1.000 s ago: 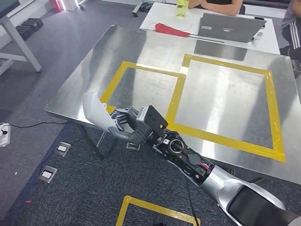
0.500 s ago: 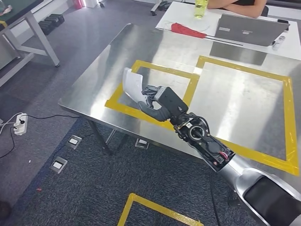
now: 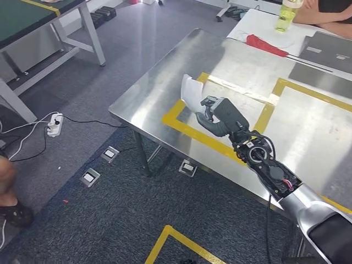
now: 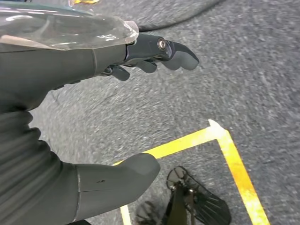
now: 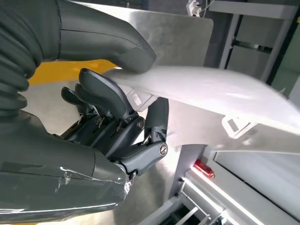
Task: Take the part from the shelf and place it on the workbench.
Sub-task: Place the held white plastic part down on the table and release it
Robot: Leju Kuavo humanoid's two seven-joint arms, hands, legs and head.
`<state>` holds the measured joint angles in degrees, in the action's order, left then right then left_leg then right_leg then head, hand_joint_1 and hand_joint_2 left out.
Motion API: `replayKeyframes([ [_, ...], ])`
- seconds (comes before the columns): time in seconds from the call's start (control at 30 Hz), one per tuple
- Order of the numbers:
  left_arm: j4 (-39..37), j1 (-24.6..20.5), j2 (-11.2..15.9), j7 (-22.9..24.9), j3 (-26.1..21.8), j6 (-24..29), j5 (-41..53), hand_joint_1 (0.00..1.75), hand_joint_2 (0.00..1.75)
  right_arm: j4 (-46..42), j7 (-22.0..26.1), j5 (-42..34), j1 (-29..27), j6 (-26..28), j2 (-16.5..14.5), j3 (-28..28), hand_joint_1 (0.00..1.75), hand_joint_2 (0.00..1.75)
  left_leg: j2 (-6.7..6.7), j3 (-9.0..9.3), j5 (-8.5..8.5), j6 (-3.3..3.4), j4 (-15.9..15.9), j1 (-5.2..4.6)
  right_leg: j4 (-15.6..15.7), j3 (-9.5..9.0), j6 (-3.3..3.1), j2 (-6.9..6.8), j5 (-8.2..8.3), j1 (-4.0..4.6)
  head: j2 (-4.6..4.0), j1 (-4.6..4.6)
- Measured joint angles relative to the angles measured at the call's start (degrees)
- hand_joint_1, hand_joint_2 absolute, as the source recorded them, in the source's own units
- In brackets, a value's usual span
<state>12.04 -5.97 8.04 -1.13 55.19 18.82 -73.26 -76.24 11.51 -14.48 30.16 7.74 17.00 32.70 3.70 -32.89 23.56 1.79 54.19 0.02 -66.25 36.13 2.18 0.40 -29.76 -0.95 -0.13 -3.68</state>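
Over surface [image 3: 145, 104] near-left corner: right hand [image 3: 215, 116] clasping white part [image 3: 192, 92], best lowered flat inside yellow square before release; left hand [image 4: 106, 112] slack, empty.

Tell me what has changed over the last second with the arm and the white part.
The right hand has carried the curved white plastic part from short of the shiny steel workbench's near edge to above its left yellow-taped square. The head camera also swung, so the table's shift is only apparent. The grip is unchanged; the left hand hangs empty over the carpet.
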Motion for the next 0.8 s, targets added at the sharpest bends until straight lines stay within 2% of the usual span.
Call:
replayKeyframes([
  [0.03,0.0,0.01,-0.05,-0.02,0.0,-0.01,-0.02,0.0,1.75,0.01,-0.24,0.33,-0.02,0.24,0.32,-0.23,1.75,1.75,0.57,0.09,0.11,-0.13,0.09,-0.04,4.19,-1.71,-0.25,0.95,2.12,-0.01,0.0,-0.07],
  [0.07,0.0,-0.05,-0.09,-0.07,0.0,-0.04,-0.02,0.0,1.75,0.02,-0.65,0.84,-0.04,0.62,0.66,-0.44,1.75,1.75,1.13,0.03,0.18,-0.3,0.25,-0.08,7.75,-3.2,-0.41,1.84,3.51,-0.06,0.0,-0.02],
  [0.1,0.0,-0.12,-0.12,-0.15,0.0,-0.1,0.02,0.0,1.75,0.03,-1.17,1.45,-0.13,1.08,1.09,-0.7,1.75,1.75,1.63,-0.17,0.18,-0.51,0.37,-0.05,9.96,-4.13,-0.49,2.56,4.09,-0.06,0.0,0.05],
  [0.13,0.0,-0.11,-0.13,-0.24,0.0,-0.18,0.09,0.0,1.75,0.03,-1.72,2.04,-0.32,1.54,1.59,-1.02,1.75,1.75,2.13,-0.42,0.11,-0.75,0.41,0.02,10.8,-4.51,-0.51,2.9,3.96,-0.04,0.0,0.15],
  [0.2,-0.01,0.15,-0.03,-0.36,0.0,-0.44,0.3,0.0,1.75,-0.09,-2.84,3.18,-0.9,2.15,2.6,-1.95,1.75,1.75,2.93,-0.72,0.0,-1.34,0.35,0.18,11.48,-4.85,-0.62,2.05,4.03,-0.19,0.0,0.17],
  [0.23,-0.01,0.33,0.01,-0.38,0.01,-0.59,0.45,0.0,1.75,-0.24,-3.37,3.7,-1.27,2.36,3.08,-2.52,1.75,1.75,2.39,-0.91,0.41,-1.63,0.85,0.11,11.83,-5.14,-0.82,1.58,4.17,-0.33,0.0,0.33],
  [0.27,-0.02,0.38,0.04,-0.38,0.01,-0.73,0.57,0.0,1.75,-0.42,-3.87,4.22,-1.65,2.52,3.53,-3.11,1.75,1.75,1.25,-1.6,1.41,-1.9,2.42,0.01,12.17,-5.43,-1.02,1.04,4.31,-0.47,0.0,0.66],
  [0.33,-0.02,0.24,0.04,-0.38,0.01,-1.01,0.71,0.0,1.75,-0.76,-4.99,5.17,-2.72,2.93,4.64,-4.4,1.75,1.75,-1.77,-4.84,4.86,-2.36,9.29,-0.04,12.49,-5.82,-1.31,-0.1,4.38,-0.39,0.0,1.48],
  [0.37,-0.02,0.14,0.04,-0.38,0.01,-1.13,0.7,0.0,1.75,-0.87,-5.57,5.61,-3.39,3.1,5.25,-5.11,1.75,1.75,-2.61,-6.97,6.51,-2.55,13.51,0.09,12.49,-5.87,-1.39,-0.75,4.33,-0.27,0.0,1.74],
  [0.4,-0.02,0.12,0.03,-0.38,0.01,-1.23,0.68,0.0,1.75,-0.96,-6.17,6.06,-4.14,3.26,5.89,-5.86,1.75,1.75,-3.03,-8.61,7.39,-2.69,16.61,0.23,12.48,-5.91,-1.43,-1.37,4.27,-0.19,0.0,1.84],
  [0.43,-0.02,0.16,0.02,-0.38,0.02,-1.29,0.67,0.0,1.75,-1.04,-6.67,6.46,-4.82,3.37,6.47,-6.66,1.75,1.75,-3.24,-9.26,7.24,-2.77,17.66,0.36,12.48,-5.94,-1.44,-1.94,4.19,-0.15,0.0,1.88],
  [0.47,-0.02,0.21,0.02,-0.38,0.02,-1.29,0.66,0.0,1.75,-1.13,-7.11,6.78,-5.34,3.47,6.98,-7.46,1.75,1.75,-3.41,-8.59,6.01,-2.77,16.17,0.45,12.47,-6.0,-1.4,-2.41,4.12,-0.15,0.0,1.92],
  [0.53,-0.02,0.24,0.09,-0.39,0.02,-1.29,0.64,0.0,1.75,-1.33,-7.86,7.32,-5.9,3.79,7.95,-9.1,1.75,1.75,-4.7,-4.31,2.23,-2.49,7.94,0.45,12.46,-6.23,-1.12,-3.17,3.92,-0.13,0.0,2.03],
  [0.57,-0.02,0.18,0.14,-0.4,0.02,-1.29,0.63,0.0,1.75,-1.4,-8.17,7.51,-6.05,4.08,8.46,-9.92,1.75,1.75,-5.47,-2.26,0.87,-2.22,3.98,0.28,12.41,-6.33,-0.87,-3.48,3.76,0.01,0.0,2.1],
  [0.6,-0.02,0.12,0.2,-0.42,0.01,-1.28,0.63,0.0,1.75,-1.46,-8.44,7.63,-6.2,4.36,8.99,-10.71,1.75,1.75,-6.0,-0.92,0.14,-1.93,1.36,0.1,12.4,-6.42,-0.61,-3.76,3.62,0.13,0.0,2.03],
  [0.63,-0.02,0.08,0.24,-0.42,0.0,-1.27,0.63,0.0,1.75,-1.49,-8.67,7.71,-6.43,4.71,9.53,-11.53,1.75,1.75,-6.1,-0.39,0.03,-1.65,0.22,-0.08,12.4,-6.49,-0.33,-4.1,3.47,0.24,0.0,1.92],
  [0.7,-0.02,0.11,0.26,-0.42,0.0,-1.25,0.6,0.0,1.75,-1.52,-9.22,7.99,-7.11,5.45,10.54,-13.16,1.75,1.75,-5.03,-0.36,-0.02,-1.04,-0.07,-0.25,12.44,-6.7,0.28,-4.73,3.15,0.14,0.0,1.67],
  [0.77,-0.02,0.15,0.23,-0.42,0.0,-1.23,0.54,0.0,1.75,-1.53,-9.74,8.59,-7.95,6.12,11.52,-14.7,1.75,1.75,-4.21,-0.13,-0.17,-0.42,-0.4,-0.16,10.58,-6.26,0.78,-3.78,1.55,-0.17,0.0,1.6],
  [0.8,-0.02,0.12,0.21,-0.43,-0.01,-1.21,0.51,0.0,1.75,-1.51,-9.92,8.83,-8.38,6.36,12.01,-15.42,1.75,1.75,-3.84,0.0,-0.26,-0.13,-0.56,-0.07,7.84,-5.15,0.94,-2.82,-0.12,-0.27,0.0,1.43],
])
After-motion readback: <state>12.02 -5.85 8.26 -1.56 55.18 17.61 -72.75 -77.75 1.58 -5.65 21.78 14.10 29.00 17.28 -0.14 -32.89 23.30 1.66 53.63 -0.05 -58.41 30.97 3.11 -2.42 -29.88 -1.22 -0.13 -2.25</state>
